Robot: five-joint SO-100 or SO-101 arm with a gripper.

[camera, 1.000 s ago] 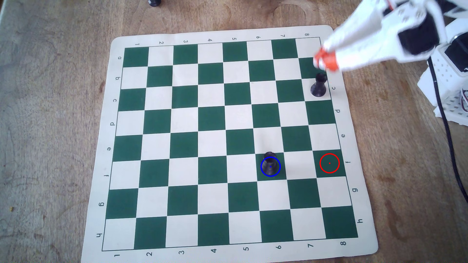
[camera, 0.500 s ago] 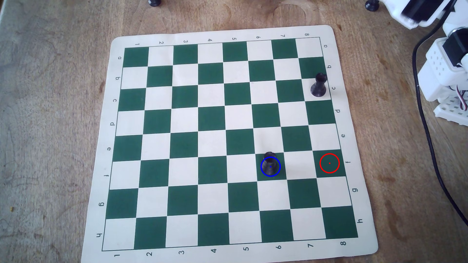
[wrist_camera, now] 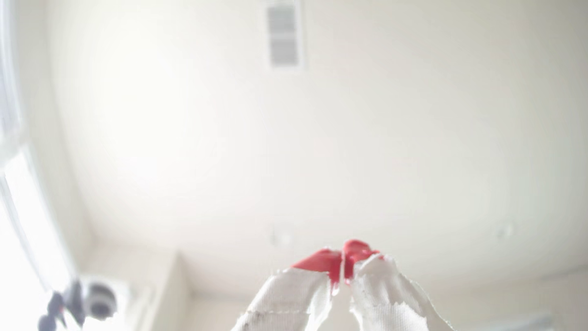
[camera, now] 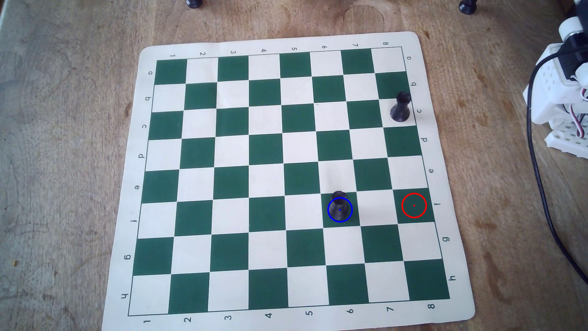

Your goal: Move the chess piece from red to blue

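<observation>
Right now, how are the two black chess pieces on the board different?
The chess piece inside the blue circle is squat with a notched top; the other piece is taller with a narrow neck. The first stands on a green square, the second on a white edge square. Both are black and upright.

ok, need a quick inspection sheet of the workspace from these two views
Surface: worn wooden table, green-and-cream chess mat lying flat.
Job's things: the chess piece stands upright inside the blue circle; the red circle is empty.
Clutter: a taller black piece on the mat's right edge; two more dark pieces on the table's far edge.
Grippers: gripper points at the ceiling in the wrist view, red tips together, holding nothing.
Cables: black cable runs down the table's right side.
Surroundings: white arm base at right; ceiling vent.
</observation>
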